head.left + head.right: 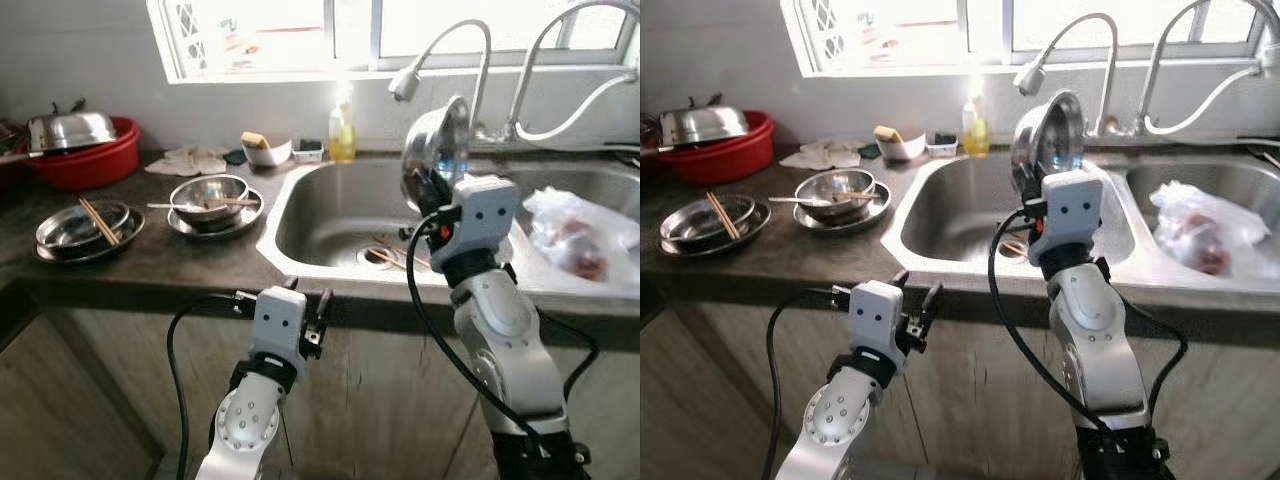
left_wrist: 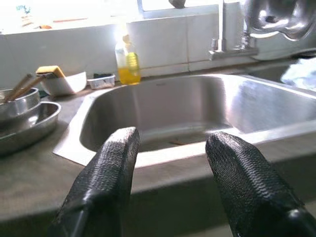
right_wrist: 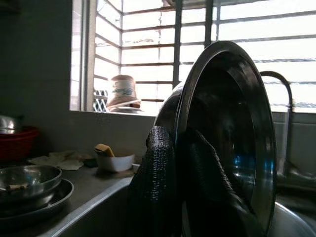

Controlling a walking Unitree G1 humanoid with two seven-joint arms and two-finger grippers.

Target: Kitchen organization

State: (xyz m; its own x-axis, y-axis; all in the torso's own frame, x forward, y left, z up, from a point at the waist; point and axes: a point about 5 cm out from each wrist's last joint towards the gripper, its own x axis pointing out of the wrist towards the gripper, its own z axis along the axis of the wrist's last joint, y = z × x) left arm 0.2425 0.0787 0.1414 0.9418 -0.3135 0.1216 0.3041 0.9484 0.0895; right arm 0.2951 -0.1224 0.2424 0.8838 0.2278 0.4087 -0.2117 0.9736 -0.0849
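My right gripper (image 1: 430,190) is shut on the rim of a steel bowl (image 1: 437,150), holding it on edge above the left sink basin (image 1: 345,215). In the right wrist view the fingers (image 3: 158,187) pinch the bowl's rim (image 3: 227,133). My left gripper (image 1: 300,312) is open, low in front of the counter edge, with nothing between its fingers (image 2: 111,177). On the counter to the left stand a steel bowl on a plate with a spoon and chopsticks (image 1: 212,200) and a steel plate with chopsticks (image 1: 88,230).
A red basin (image 1: 88,158) with a steel lid stands at the back left. A soap bottle (image 1: 342,130), a white dish with a sponge (image 1: 266,150) and cloths line the back wall. Two taps (image 1: 470,60) rise over the sink. A plastic bag (image 1: 580,232) lies in the right basin.
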